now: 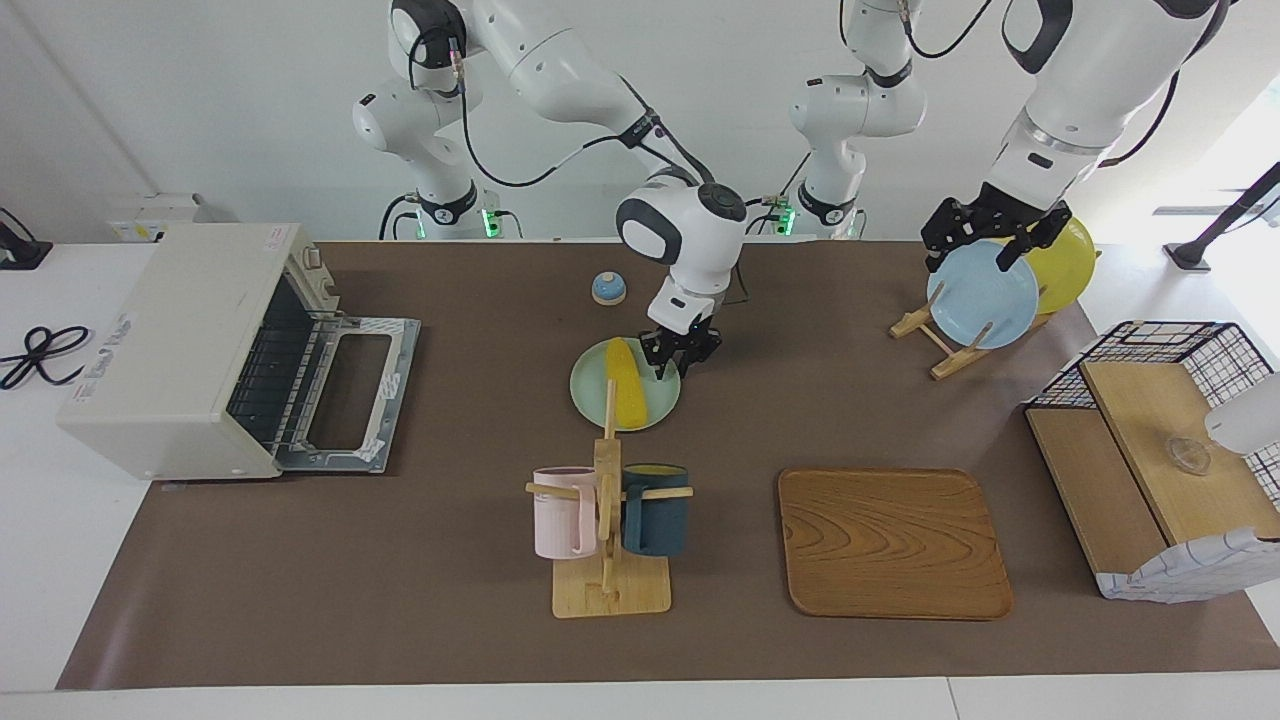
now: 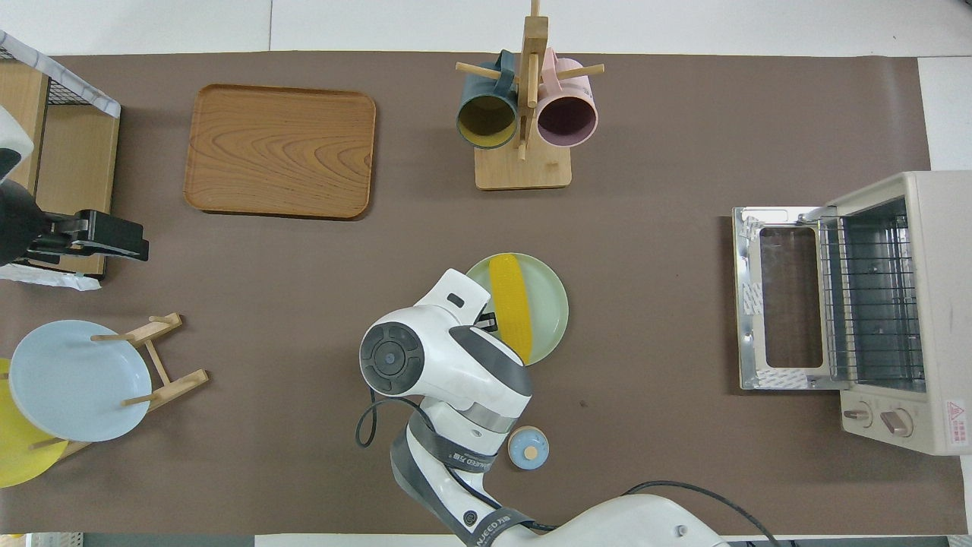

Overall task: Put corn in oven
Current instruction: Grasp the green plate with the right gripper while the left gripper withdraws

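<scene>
The yellow corn (image 1: 626,386) (image 2: 509,305) lies on a pale green plate (image 1: 662,406) (image 2: 548,304) in the middle of the table. My right gripper (image 1: 676,365) is down at the plate's rim, right beside the corn on the side toward the left arm's end. I cannot see whether it touches the corn. From overhead its own wrist hides it. The off-white oven (image 1: 170,340) (image 2: 934,304) stands at the right arm's end with its glass door (image 1: 352,392) dropped open and its rack showing. My left gripper (image 1: 980,252) (image 2: 121,237) hangs open and empty beside the plate rack.
A mug tree (image 1: 608,520) with a pink and a dark blue mug stands just past the plate, farther from the robots. A small blue bell (image 1: 608,288) sits nearer to them. A wooden tray (image 1: 892,542), a plate rack (image 1: 985,300) and a wire basket box (image 1: 1160,450) fill the left arm's end.
</scene>
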Robot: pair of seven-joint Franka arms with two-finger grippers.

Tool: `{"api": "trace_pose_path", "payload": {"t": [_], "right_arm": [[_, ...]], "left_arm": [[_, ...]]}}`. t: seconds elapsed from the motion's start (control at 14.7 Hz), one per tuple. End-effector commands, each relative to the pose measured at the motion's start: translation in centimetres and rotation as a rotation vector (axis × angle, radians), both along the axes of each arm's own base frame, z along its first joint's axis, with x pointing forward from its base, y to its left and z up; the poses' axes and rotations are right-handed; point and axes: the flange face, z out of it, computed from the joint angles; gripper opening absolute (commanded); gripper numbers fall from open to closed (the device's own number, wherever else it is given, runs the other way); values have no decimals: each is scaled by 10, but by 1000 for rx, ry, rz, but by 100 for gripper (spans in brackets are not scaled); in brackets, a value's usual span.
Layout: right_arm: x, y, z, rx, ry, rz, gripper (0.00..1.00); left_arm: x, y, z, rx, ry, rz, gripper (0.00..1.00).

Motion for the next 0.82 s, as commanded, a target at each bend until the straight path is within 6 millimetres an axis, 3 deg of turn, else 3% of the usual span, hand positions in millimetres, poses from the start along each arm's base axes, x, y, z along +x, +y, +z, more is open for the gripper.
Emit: {"api": "trace_pose_path", "payload": {"t": [0.0,0.2,0.54,0.75], "right_arm": [[-6,-7,3,0,-15,29,0],[-3,-10,5,-22,-12,38,0],[19,-22,39,-166,-19,95,0],[46,-69,70,-198,13,98,0]], "left_arm": [[3,-4,-2,-5,10,-3,100],[1,-3,-11,-6,-6,0,100],[3,-5,-14,-2,-8,-14,100],[2,-7,-14,-2,-6,-18,100]]}}
